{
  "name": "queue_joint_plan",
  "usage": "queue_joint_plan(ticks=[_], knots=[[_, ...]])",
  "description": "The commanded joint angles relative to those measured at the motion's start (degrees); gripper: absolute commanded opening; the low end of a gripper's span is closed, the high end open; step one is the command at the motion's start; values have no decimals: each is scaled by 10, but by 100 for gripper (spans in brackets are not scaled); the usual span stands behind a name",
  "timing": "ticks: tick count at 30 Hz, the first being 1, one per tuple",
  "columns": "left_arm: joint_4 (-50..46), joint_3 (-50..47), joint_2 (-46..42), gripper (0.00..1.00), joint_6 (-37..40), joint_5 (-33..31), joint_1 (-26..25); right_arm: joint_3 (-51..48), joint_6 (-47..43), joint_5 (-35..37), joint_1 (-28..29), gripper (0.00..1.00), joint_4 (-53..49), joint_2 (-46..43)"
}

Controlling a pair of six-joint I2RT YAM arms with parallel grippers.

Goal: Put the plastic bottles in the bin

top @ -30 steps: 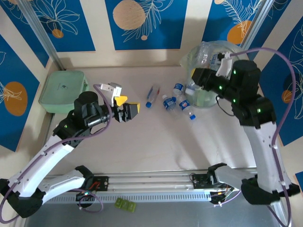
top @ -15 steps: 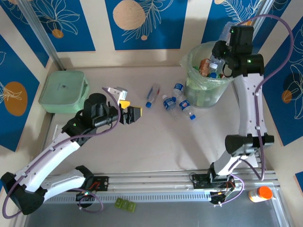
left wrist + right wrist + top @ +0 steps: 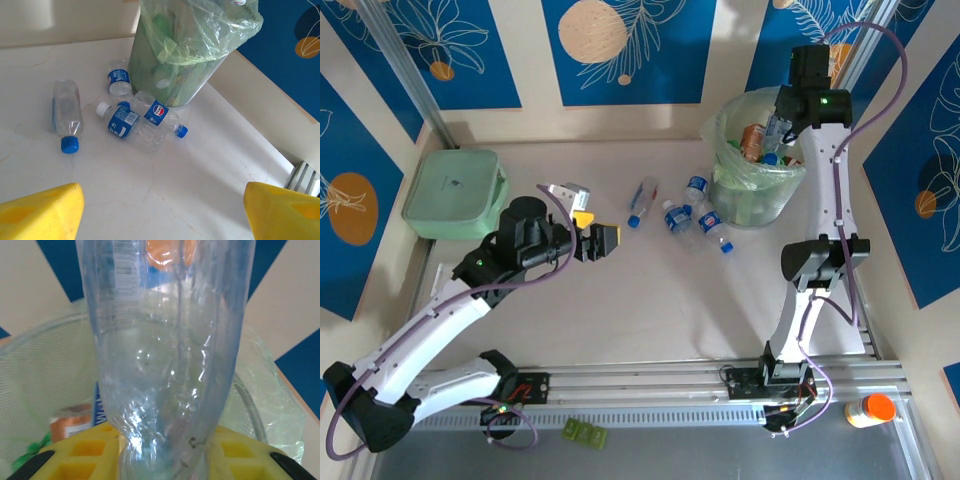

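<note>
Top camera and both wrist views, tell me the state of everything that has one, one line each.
Bin: upright, bag-lined, partly filled with bottles.
Left claw: open, empty, above the table.
Right claw: shut on the clear bottle, over the bin.
Clear bottle: gripped, not yet dropped.
Table bottles: four, lying on their sides beside the bin.
Mint-green box: lid shut.
Orange-capped bottle: standing upright.

White links (image 3: 420, 335), black joints (image 3: 525, 225), purple cables (image 3: 901, 60), yellow gripper fingers (image 3: 40, 210), perhaps green status lights (image 3: 823, 98)
</note>
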Motion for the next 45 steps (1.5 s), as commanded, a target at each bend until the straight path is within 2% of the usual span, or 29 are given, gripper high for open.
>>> queue_joint_plan(ticks=[1,8,13,18,22,28,34,37,42,45], knots=[[12,-3,1,83,8,-10,-8,23,3,12,-10,33,-26,19],[9,-1,2,83,12,-18,-8,-15,48,12,-12,34,-76,34],[10,1,6,83,13,-21,-8,-67,63,-23,-13,37,-68,32],[10,1,8,84,13,-23,-8,-64,67,-47,-19,49,-68,45],[9,3,10,84,14,-26,-9,0,55,-39,-13,61,-97,62],[7,5,10,85,15,-31,-9,23,53,-23,-9,67,-96,34],[4,5,7,85,18,-37,-9,-8,46,-19,0,67,-62,-11],[3,5,6,85,19,-40,-8,-22,48,-29,-1,62,-54,-19],[3,3,4,85,21,-46,-8,-58,51,-37,-7,48,-45,-20],[3,2,1,85,21,-49,-8,-82,55,-55,-22,45,-36,-15]])
